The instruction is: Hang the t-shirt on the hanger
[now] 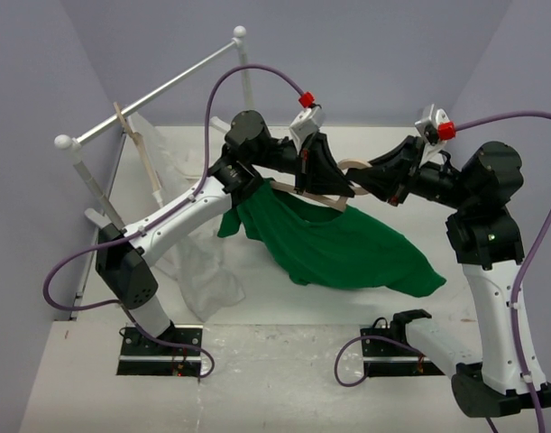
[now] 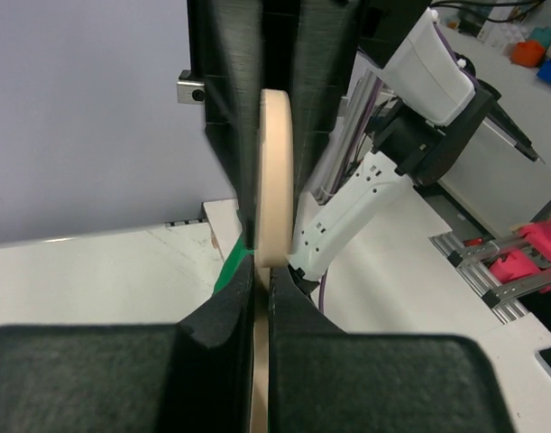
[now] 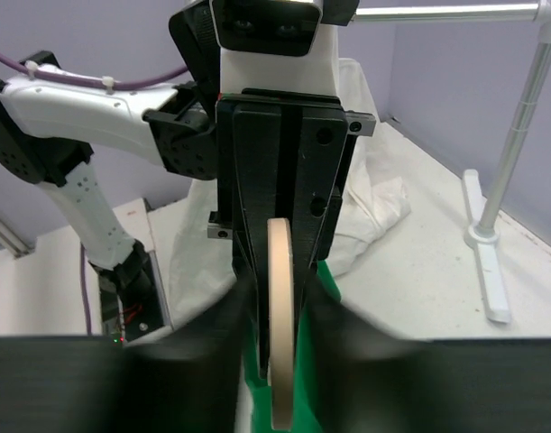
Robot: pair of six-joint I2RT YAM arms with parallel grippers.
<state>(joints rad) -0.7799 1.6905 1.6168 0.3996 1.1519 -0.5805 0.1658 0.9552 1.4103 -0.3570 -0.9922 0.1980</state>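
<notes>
The green t-shirt (image 1: 343,245) hangs draped from the pale beige hanger (image 1: 322,198), held above the table's middle. My left gripper (image 1: 327,183) is shut on the hanger's body; in the left wrist view my left gripper (image 2: 261,290) pinches the hanger (image 2: 276,171) edge-on, with a sliver of t-shirt (image 2: 230,267) beside it. My right gripper (image 1: 372,180) is slightly open around the hanger at its hook end. In the right wrist view my right gripper (image 3: 280,311) flanks the hanger (image 3: 280,307), with the t-shirt (image 3: 322,370) below. The two grippers face each other closely.
A white clothes rail (image 1: 158,88) stands at the back left with a second hanger (image 1: 142,149) on it. A white translucent garment (image 1: 198,271) trails from it onto the table, also in the right wrist view (image 3: 374,185). The rail's post and foot (image 3: 496,225) stand at the right.
</notes>
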